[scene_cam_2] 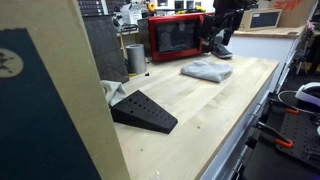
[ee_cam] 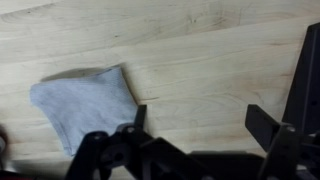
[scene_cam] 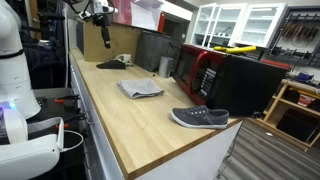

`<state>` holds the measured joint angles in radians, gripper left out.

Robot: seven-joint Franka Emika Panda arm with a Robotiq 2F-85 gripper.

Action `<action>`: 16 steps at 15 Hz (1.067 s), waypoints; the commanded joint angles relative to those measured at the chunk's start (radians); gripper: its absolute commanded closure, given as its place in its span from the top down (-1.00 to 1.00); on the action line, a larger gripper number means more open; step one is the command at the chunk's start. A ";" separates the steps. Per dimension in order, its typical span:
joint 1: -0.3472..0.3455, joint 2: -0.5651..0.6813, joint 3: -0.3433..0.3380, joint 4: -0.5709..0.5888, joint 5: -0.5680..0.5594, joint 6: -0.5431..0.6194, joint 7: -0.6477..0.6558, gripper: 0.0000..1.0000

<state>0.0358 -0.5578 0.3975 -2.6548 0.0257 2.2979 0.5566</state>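
The folded grey cloth [ee_cam: 85, 100] lay flat on the pale wooden surface [scene_cam: 110, 110], about midway along its length. In the wrist view, the pincer [ee_cam: 200, 125] hung above it, released, with jaws spread wide and holding nothing; one finger [ee_cam: 139, 116] stood over the cloth's edge. A grey shoe [scene_cam: 200, 118] rested near the surface's end, apart from the cloth. A red microwave [scene_cam_2: 175, 37] stood behind, a metal cup [scene_cam_2: 135, 58] beside it, and a black wedge [scene_cam_2: 145, 110] lay farther along.
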 commanded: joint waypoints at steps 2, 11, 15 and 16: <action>0.021 0.004 -0.021 0.001 -0.016 -0.003 0.011 1.00; 0.009 0.007 -0.191 0.027 0.057 -0.082 -0.097 1.00; -0.002 0.017 -0.326 0.038 0.122 -0.160 -0.239 1.00; -0.005 0.022 -0.352 0.045 0.137 -0.179 -0.269 1.00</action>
<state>0.0347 -0.5576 0.1092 -2.6480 0.1108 2.1892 0.3701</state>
